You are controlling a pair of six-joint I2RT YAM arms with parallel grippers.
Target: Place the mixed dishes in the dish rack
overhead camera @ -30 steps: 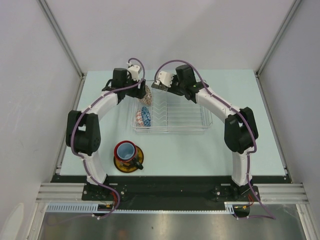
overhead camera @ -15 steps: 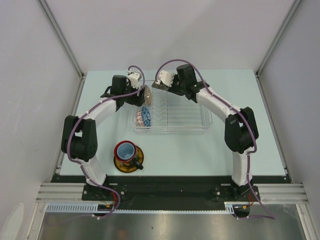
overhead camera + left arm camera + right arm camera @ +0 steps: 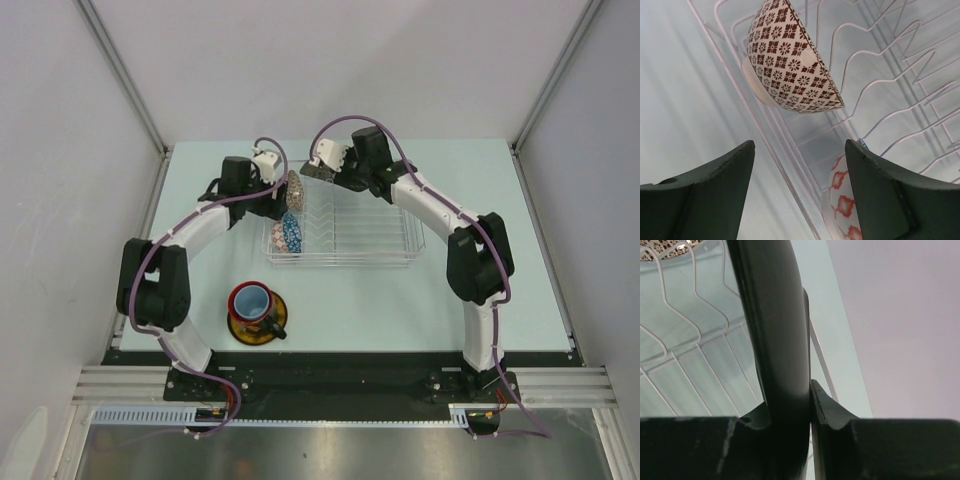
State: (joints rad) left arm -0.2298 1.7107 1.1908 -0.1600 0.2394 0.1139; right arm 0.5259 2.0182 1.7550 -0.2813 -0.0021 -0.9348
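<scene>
Left hand spread, beige bowl just ahead; right hand clamps black plate.

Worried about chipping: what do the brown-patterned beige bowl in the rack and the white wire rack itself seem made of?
The beige bowl with brown flower pattern looks like glazed ceramic: smooth faint sheen, thick plain pale foot ring. The white wire dish rack looks like coated metal: thin, sharply bent rods in even white; the coating's kind is unclear.
</scene>
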